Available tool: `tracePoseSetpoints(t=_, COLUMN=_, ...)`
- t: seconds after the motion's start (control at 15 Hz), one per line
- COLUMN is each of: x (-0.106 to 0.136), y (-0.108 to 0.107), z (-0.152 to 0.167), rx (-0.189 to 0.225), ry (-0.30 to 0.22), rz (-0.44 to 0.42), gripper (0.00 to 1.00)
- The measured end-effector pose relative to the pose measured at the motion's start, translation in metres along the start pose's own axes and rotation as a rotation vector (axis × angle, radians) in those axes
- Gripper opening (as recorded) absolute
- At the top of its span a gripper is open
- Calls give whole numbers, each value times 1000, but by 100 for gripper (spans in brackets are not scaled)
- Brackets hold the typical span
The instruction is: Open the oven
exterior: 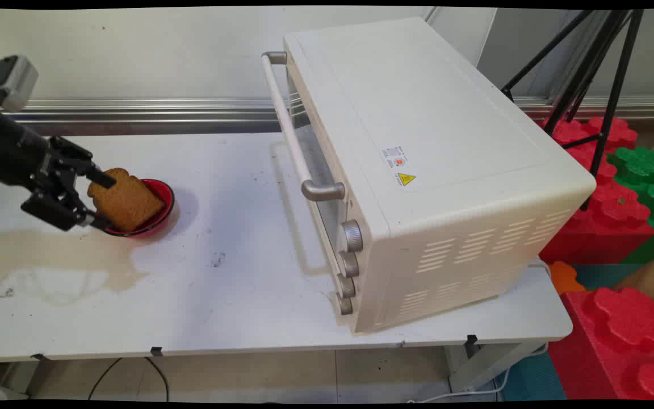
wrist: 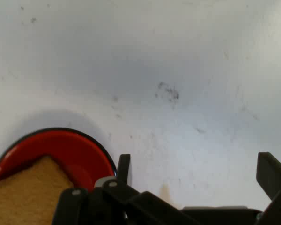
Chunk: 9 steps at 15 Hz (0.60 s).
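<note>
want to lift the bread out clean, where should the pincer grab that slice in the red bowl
Grip the toast slice across its thin faces at the raised upper-left end, coming from the left. It leans tilted in the red bowl, so that end stands clear of the rim. The pincer already sits there, open.

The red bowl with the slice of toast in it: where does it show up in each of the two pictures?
Main view: the red bowl sits on the left of the white table, just right of the claw, with the toast leaning in it.
Hand view: the bowl is at the bottom left, toast at its lower edge.
Shared landmark: the dark smudge on the table.
</note>
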Motion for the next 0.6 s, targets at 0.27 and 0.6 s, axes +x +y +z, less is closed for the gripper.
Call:
tracePoseSetpoints(t=0.27, x=14, y=-5, z=-21, rx=37, ry=40, rz=-27, gripper=100)
tracePoseSetpoints(t=0.6, x=40, y=-11, z=-51, rx=58, ry=103, rz=-47, gripper=100)
